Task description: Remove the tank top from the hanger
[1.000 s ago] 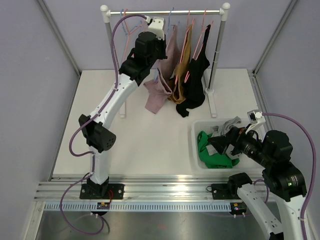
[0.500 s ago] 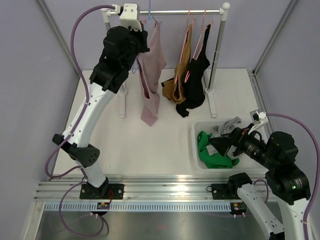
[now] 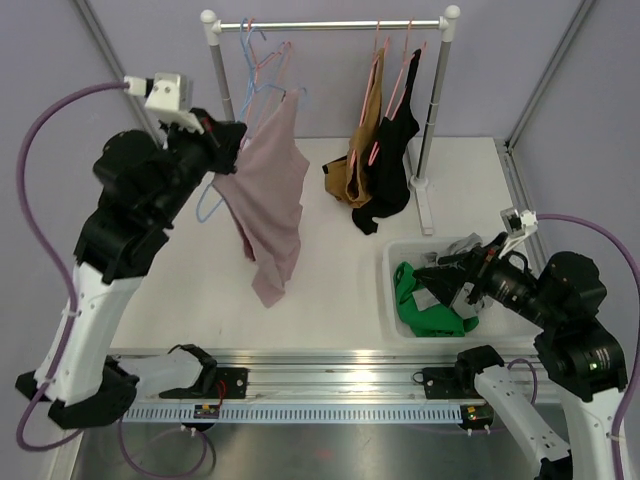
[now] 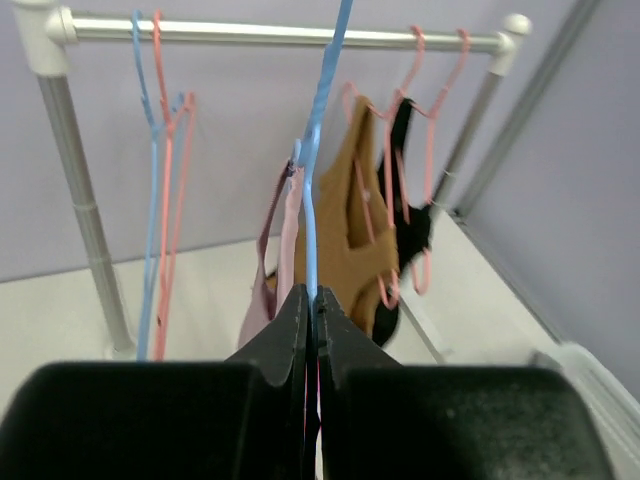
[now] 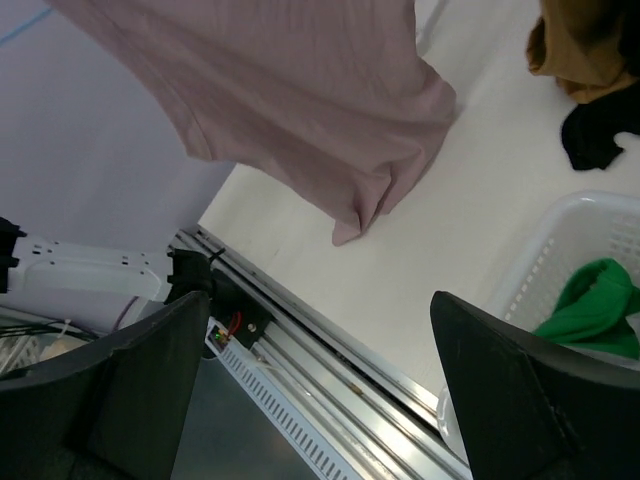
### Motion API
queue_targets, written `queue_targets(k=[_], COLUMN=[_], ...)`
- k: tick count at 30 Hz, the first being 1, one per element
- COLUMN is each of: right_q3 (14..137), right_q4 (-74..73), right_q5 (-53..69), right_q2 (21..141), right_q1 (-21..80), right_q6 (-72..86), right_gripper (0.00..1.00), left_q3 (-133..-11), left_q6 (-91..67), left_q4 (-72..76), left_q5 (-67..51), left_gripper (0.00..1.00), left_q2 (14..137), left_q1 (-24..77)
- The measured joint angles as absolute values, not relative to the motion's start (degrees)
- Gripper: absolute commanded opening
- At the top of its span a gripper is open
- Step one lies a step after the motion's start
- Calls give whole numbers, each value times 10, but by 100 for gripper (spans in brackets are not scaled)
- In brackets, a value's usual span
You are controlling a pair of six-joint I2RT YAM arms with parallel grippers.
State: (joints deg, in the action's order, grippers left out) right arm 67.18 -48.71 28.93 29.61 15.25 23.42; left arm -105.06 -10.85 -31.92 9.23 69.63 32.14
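Note:
A mauve tank top (image 3: pixel 266 205) hangs on a light-blue hanger (image 4: pixel 318 150), off the rail and over the left-middle of the table. My left gripper (image 3: pixel 228 135) is shut on the hanger's wire and holds it up in the air. In the left wrist view the jaws (image 4: pixel 313 300) are closed on the blue wire, with the tank top (image 4: pixel 275 260) just beyond. My right gripper (image 3: pixel 445 285) is open and empty over the white basket. In its wrist view (image 5: pixel 320 300) the tank top's lower part (image 5: pixel 290 90) hangs ahead of it.
The clothes rack's rail (image 3: pixel 330 24) at the back holds a brown garment (image 3: pixel 365 140) and a black one (image 3: pixel 395 170) on pink hangers, plus bare pink and blue hangers (image 3: pixel 255 60). The white basket (image 3: pixel 400 250) at front right holds a green cloth (image 3: pixel 425 305).
My left arm has lifted the blue hanger with the tank top off the rail and swung it left and toward the front. The right gripper has shifted only slightly over the basket.

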Motion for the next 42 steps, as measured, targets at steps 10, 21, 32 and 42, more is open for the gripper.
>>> queue_targets(k=[10,21,32,42], right_q3=[616,594,665,678], right_q4=[-267,-174,-159,-149], right_q5=[380,160,-100,-171], right_q2=[406,571,725,738], right_q1=[153,409,531,536], right_q6=[359,378,337,303], right_gripper=[100,97,77,4], left_q3=[-726,-411,-370,-369], left_q6=[-228,-389,-440,-440], left_q4=[-270,-110,-80,-96], left_q5=[-74,-140,-133,-119], left_gripper=[0,0,0,0], left_q2=[371,219,154,149], left_q1=[321,321,321,321])
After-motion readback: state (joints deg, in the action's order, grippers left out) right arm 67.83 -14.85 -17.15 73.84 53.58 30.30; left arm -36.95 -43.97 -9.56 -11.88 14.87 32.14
